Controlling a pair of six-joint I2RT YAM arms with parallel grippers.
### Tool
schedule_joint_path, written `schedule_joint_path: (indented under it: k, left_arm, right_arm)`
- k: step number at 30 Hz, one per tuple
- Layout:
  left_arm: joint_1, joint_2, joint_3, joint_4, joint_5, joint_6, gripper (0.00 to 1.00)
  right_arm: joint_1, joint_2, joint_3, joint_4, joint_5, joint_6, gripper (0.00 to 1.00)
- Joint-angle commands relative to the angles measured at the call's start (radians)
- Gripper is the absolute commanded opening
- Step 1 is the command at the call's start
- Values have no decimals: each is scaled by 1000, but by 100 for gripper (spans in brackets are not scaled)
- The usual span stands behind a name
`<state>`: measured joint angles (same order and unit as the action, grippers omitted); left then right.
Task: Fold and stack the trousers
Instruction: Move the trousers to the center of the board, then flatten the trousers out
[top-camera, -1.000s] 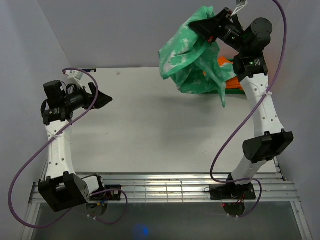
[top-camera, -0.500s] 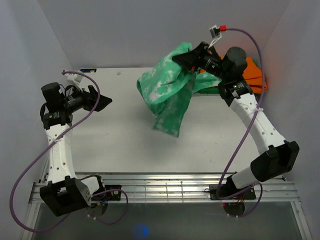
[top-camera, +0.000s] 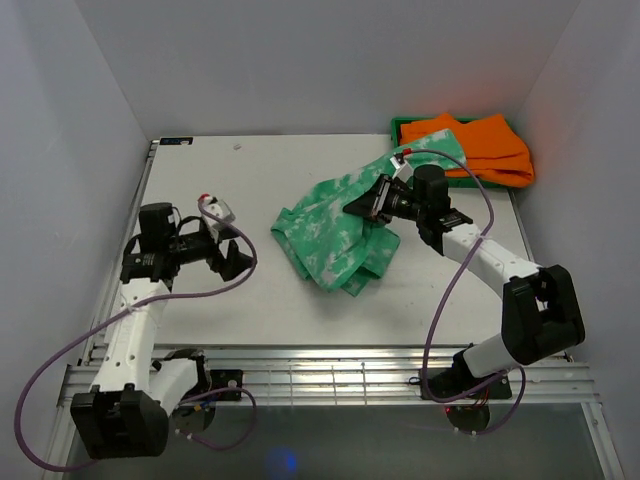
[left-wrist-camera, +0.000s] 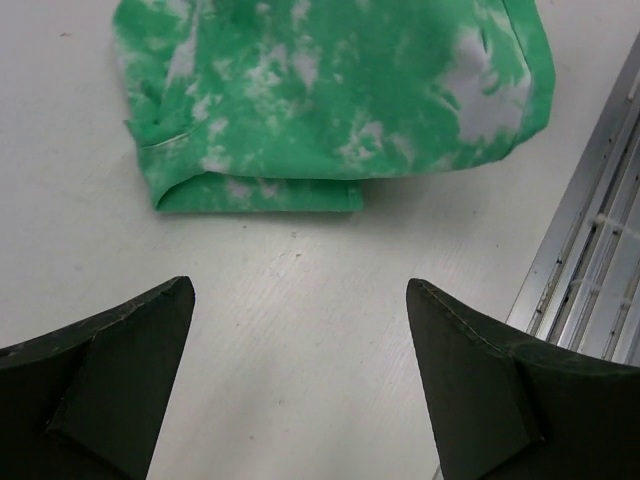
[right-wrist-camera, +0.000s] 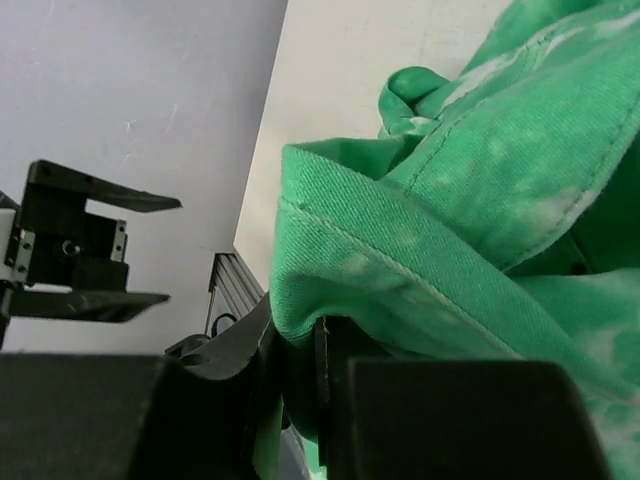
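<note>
Overhead: laying the trousers (top-camera: 335, 235) beside the orange garments (top-camera: 480, 145), with the right gripper (top-camera: 365, 205) clamped on a fold. Left wrist: holding the left gripper (left-wrist-camera: 298, 290) wide apart, short of the trousers. Right wrist: pinching a hem; probably calling for flattening next.

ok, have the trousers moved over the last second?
Yes. The trousers dropped from mid-air over the orange garments onto the table, leftward toward its middle, right gripper shut on them.
</note>
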<state>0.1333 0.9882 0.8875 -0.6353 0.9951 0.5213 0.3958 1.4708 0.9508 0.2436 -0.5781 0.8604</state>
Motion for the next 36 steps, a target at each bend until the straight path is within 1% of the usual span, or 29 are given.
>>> schedule_joint_path:
  k: [1,2,4,6,7,8,9,10,11,12,13,14,16,17,18,20,21,23,24,26,27,30,31,34,36]
  left_arm:
    - [-191,-23,-77,127,-107,135,98]
    - [-223,-5,-84,146,-180,150,98]
    - [-306,52,-94,227,-245,160,98]
    - [-348,99,-96,293,-297,164,98]
    - [-398,151,-94,307,-317,181,98]
    - [-423,177,-97,325,-361,187,98]
    - [-446,200,-104,385,-384,190,98]
    - [-475,237,-110,420,-403,181,98]
    - [-485,254,-116,452,-414,177,98]
    - [-492,271,-116,504,-432,168,98]
    - [-501,288,-113,525,-440,158,98]
    - [-503,318,-107,542,-443,134,98]
    - [-505,343,-90,556,-437,125,98]
    - [-505,354,-88,559,-435,120,98]
    - [-505,365,-90,566,-431,114,98]
    - [-505,371,-97,565,-415,118,98]
    - [-505,369,-101,562,-408,120,98]
    - [-505,369,-108,551,-375,124,98]
    - [-505,371,-108,543,-365,129,98]
    - [-505,380,-114,552,-352,117,98]
    - [-505,397,-110,557,-348,109,98]
    - [-505,418,-99,568,-349,88,98]
    - [-505,429,-93,568,-351,74,98]
    - [-505,431,-76,559,-355,66,98]
    - [-505,428,-76,556,-368,60,98]
  right_arm:
    - [9,-20,72,106,-13,-20,8]
    - [9,-9,80,109,-6,-32,8]
    - [12,32,130,94,15,-108,8]
    - [14,95,181,39,56,-168,8]
    - [14,121,248,16,76,-258,8]
    - [15,173,287,-13,99,-311,31]
    - [15,201,322,-70,134,-363,52]
    - [12,226,357,-101,153,-462,65]
    - [9,259,415,-136,178,-515,78]
    - [5,270,440,-167,204,-570,86]
    - [-5,282,471,-243,227,-627,92]
    - [-9,305,536,-307,256,-732,96]
    - [-31,322,583,-403,273,-840,97]
    - [-55,325,597,-421,277,-906,97]
    - [-67,333,632,-444,296,-1054,97]
    - [-100,351,658,-508,293,-1228,98]
    - [-107,358,672,-527,329,-1403,98]
    - [-146,378,687,-573,313,-1571,100]
    - [-153,387,686,-570,336,-1707,97]
    - [-178,433,703,-573,328,-1809,95]
    - [-183,448,716,-564,337,-1889,95]
    - [-186,506,712,-483,318,-1986,95]
    - [-184,519,709,-466,311,-2047,95]
    - [-172,574,712,-399,310,-2109,96]
    - [-164,632,746,-365,336,-2157,96]
